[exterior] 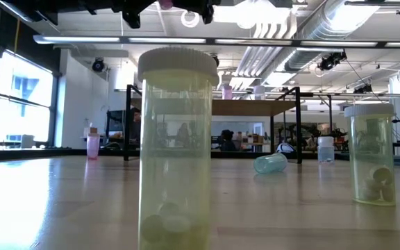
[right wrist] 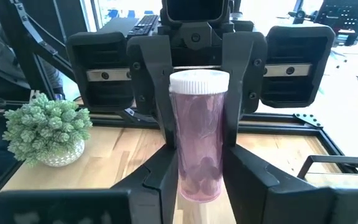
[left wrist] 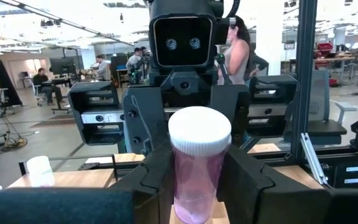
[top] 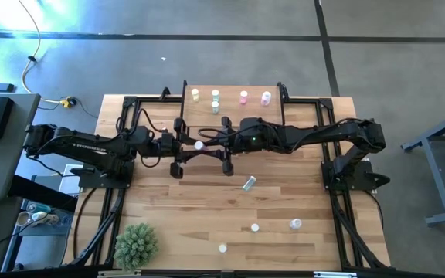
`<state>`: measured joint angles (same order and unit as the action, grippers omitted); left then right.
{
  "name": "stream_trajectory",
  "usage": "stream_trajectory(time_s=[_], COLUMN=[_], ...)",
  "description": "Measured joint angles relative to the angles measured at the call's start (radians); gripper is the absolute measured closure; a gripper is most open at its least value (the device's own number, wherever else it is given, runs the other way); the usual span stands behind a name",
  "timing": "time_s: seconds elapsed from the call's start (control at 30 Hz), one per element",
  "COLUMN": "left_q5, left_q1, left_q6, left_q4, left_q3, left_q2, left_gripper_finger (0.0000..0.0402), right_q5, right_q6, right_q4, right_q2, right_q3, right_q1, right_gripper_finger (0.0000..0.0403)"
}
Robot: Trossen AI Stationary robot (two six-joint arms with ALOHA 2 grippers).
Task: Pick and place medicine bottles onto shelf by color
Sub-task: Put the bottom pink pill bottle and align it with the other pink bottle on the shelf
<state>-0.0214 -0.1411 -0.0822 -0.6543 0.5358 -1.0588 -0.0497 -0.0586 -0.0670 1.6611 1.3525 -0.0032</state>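
Note:
A pink medicine bottle (left wrist: 196,180) with a white cap stands upright in the air over the middle of the table. My left gripper (left wrist: 197,193) comes at it from the table's left and my right gripper (right wrist: 201,183) from the right, each shut on it. From above, the bottle's cap (top: 199,144) shows between the two wrists. At the table's far edge is the shelf (top: 230,83), with yellow (top: 195,94), greenish (top: 215,106) and pink (top: 244,96) bottles standing on it. More bottles (top: 255,228) stand on the tabletop, and one (top: 249,183) lies on its side. My left gripper pinches the bottle's pink body (left wrist: 179,168) between its two fingers, one on each side, below the cap. The fingers reach in level from the table's left. The bottle stands upright, lifted clear of the table. My right gripper has its two fingers (right wrist: 166,174) against opposite sides of the bottle's lower body (right wrist: 188,177). It comes level from the table's right, facing the left gripper. A small gap at the fingers cannot be ruled out.
A spiky green potted plant (top: 136,245) sits at the near left corner. Loose bottles (top: 295,224) (top: 222,248) stand near the front edge. Two yellowish bottles (exterior: 176,146) (exterior: 371,153) stand close to the low camera. People sit and stand in the room beyond the table.

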Motion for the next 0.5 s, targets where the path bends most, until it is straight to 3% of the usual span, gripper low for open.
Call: stream_trajectory(time_s=[0.33, 0.5], left_q5=[0.003, 0.018], left_q1=[0.0, -0.001], left_q6=[0.0, 0.0], left_q4=[0.041, 0.118], left_q3=[0.0, 0.0], left_q2=[0.0, 0.0], left_gripper_finger=[0.0307, 0.0307], right_q5=[0.024, 0.068], right_q6=[0.032, 0.035], right_q4=[0.064, 0.19], right_q2=[0.0, -0.019], right_q3=[0.0, 0.0], right_q1=[-0.018, -0.036], right_gripper_finger=[0.0229, 0.0198])
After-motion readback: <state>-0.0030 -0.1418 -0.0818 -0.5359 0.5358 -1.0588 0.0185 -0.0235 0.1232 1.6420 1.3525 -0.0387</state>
